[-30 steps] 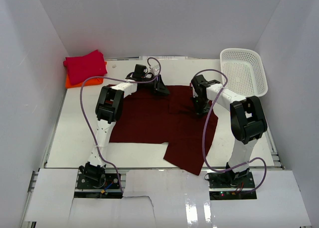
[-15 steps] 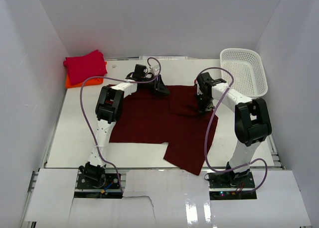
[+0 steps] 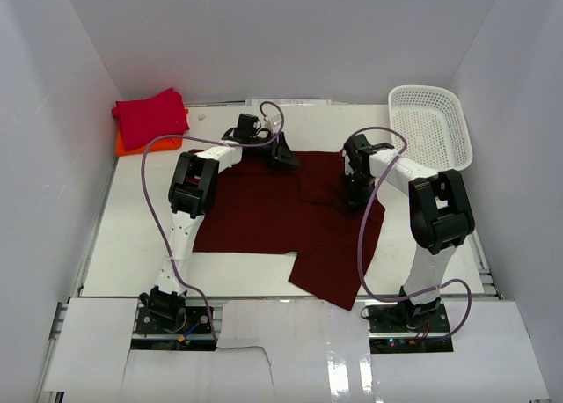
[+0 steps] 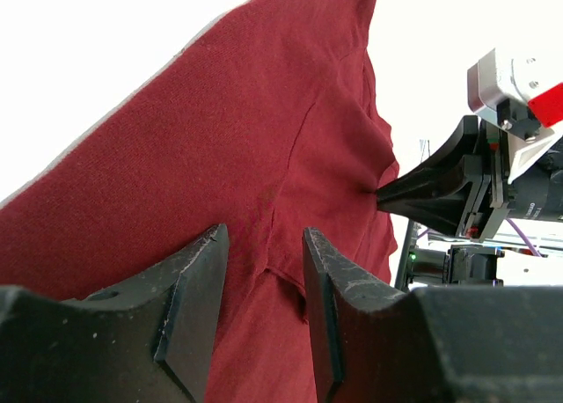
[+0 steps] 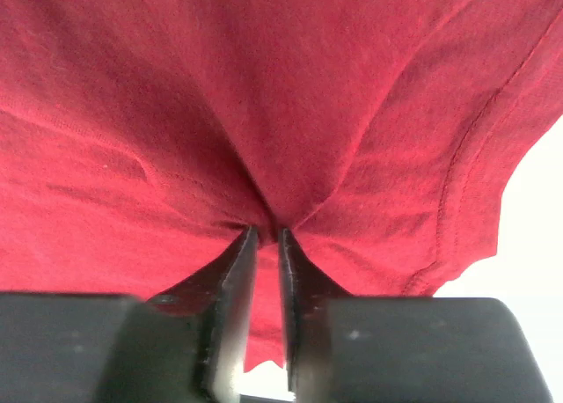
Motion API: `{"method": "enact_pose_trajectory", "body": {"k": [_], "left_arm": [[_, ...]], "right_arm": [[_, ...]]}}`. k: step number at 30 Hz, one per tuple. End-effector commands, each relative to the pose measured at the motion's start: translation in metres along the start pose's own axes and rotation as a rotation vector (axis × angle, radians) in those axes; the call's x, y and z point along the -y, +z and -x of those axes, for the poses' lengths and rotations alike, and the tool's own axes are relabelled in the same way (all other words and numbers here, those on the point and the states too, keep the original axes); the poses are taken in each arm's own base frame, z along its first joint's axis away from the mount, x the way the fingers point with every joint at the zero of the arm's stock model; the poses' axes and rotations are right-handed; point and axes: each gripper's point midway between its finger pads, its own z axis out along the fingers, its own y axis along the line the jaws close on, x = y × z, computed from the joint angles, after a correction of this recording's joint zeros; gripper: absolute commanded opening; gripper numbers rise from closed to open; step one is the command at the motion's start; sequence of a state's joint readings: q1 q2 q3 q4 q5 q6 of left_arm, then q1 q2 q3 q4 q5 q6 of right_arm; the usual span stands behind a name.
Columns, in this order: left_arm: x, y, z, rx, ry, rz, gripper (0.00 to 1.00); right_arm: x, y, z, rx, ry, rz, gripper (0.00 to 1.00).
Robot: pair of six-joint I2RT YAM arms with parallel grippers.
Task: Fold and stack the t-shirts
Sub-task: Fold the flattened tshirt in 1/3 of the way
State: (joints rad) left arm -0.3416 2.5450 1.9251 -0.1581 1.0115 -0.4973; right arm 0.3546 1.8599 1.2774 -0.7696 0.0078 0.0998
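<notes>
All plain: maroon t-shirt (image 3: 264,214), crimson t-shirt (image 3: 149,117), orange t-shirt (image 3: 132,144) (white basket (image 3: 431,130)).

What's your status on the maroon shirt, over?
Left gripper jaws open over maroon t-shirt. Right gripper jaws pinching it. Folded crimson t-shirt on orange t-shirt, far left; nothing blocking.

Bright, even light; overexposed white wrist backgrounds

On the table (image 3: 132,236) a spread t-shirt (image 3: 264,214) lies central, folded t-shirts (image 3: 151,120) stacked far left, basket (image 3: 428,130) far right
</notes>
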Motion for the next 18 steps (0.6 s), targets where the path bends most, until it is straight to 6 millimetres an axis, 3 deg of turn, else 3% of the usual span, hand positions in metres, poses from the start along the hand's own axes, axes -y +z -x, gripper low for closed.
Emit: {"method": "enact_pose_trajectory", "body": {"k": [1, 3, 7, 13, 18], "left_arm": [[0.005, -0.007, 0.0, -0.005, 0.002, 0.028, 0.51], [0.005, -0.007, 0.0, -0.005, 0.002, 0.026, 0.51], [0.007, -0.007, 0.002, -0.003, 0.004, 0.025, 0.51], [0.008, -0.008, 0.002, -0.001, 0.007, 0.026, 0.51], [0.008, -0.008, 0.002, -0.001, 0.007, 0.029, 0.51]], "right_arm": [[0.003, -0.008, -0.013, -0.027, 0.008, -0.032, 0.32], [0.011, -0.013, -0.009, -0.001, 0.025, -0.083, 0.45], [0.017, -0.04, 0.01, 0.112, 0.049, -0.132, 0.48], [-0.004, -0.089, 0.043, 0.308, -0.048, -0.17, 0.49], [-0.03, -0.09, 0.05, 0.372, -0.164, -0.132, 0.5]]}}
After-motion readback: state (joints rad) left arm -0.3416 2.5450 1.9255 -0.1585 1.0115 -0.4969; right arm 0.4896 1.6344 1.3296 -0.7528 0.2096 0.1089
